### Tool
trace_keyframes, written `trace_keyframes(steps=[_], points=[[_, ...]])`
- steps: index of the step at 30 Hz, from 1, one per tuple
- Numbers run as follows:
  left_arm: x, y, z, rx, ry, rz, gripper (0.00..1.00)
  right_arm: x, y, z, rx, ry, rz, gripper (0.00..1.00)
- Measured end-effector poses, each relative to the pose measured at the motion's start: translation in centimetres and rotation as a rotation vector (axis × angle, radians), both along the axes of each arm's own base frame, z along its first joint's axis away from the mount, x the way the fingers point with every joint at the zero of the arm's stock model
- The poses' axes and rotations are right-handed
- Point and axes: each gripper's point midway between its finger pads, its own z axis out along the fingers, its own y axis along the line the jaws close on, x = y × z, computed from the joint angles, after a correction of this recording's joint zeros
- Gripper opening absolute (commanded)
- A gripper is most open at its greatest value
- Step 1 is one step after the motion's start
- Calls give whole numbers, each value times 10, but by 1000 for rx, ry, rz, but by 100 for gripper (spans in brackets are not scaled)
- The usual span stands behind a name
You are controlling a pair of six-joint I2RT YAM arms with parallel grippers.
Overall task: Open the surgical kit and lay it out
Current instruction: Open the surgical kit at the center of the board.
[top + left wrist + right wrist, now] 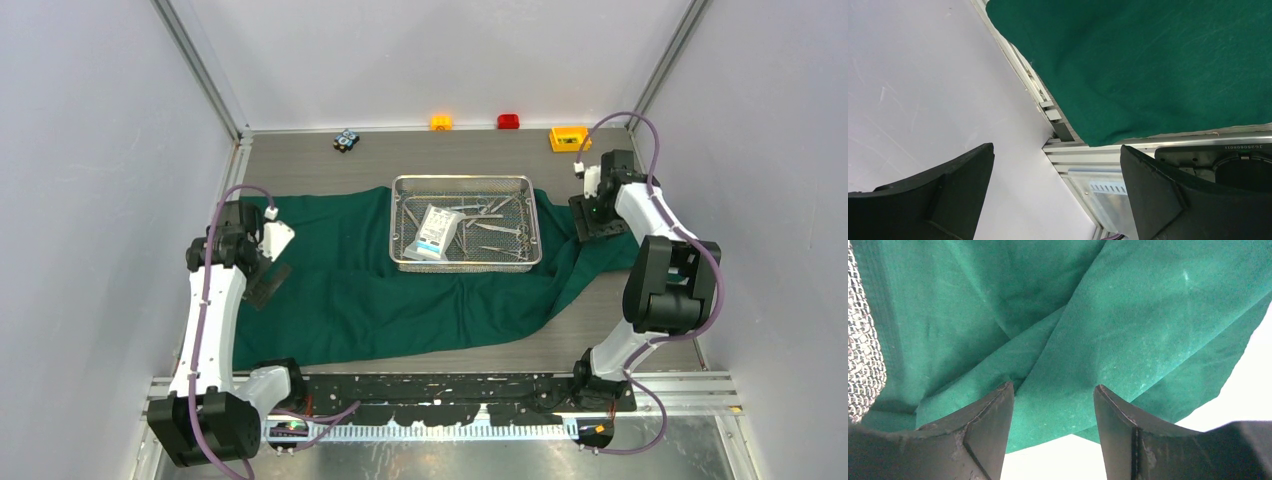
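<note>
Black fingers [979, 440] of the right gripper [1053, 390] are standing apart just above a creased fold of the dark green drape [380, 290], gripping nothing, with the mesh wall of the steel tray [465, 180] showing at the left of that wrist view. Across the table, the left gripper [1057, 150] is hanging fully spread and empty near the drape's left edge, beside the side wall. On the left and along the near side the cloth is lying open and fairly flat, while on the right it is bunching into overlapping folds beside the tray. On the drape's far middle part the tray is sitting, holding the flat white pouch [437, 233] and the slim forceps [500, 230] and tweezers. By my judgement the unwrapping is mostly done; smoothing the right side and lifting the contents out onto the cloth are remaining. Against the back wall a yellow box [569, 138], an orange block [441, 122] and a red block [509, 121] are sitting well apart from the kit.
</note>
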Motion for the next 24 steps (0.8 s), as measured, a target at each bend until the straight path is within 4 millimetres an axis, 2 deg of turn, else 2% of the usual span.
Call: trace_keyframes(steps=[6,9,13,18,24], points=[[1,-2,-1,-7,-2,-4,100,-6,-5,-8,-29,26,6,58],[1,-2,-1,-11,-4,-7,100,-6,-8,-15,-40,45,6,51],[3,-4,-1,-16,-8,-11,100,-8,-10,-24,-48,70,5,37],[5,-6,0,-23,-12,-21,100,-11,-15,-24,-61,78,9,15],[14,-12,4,-31,-25,-49,100,-24,-19,-16,-75,76,-4,10]])
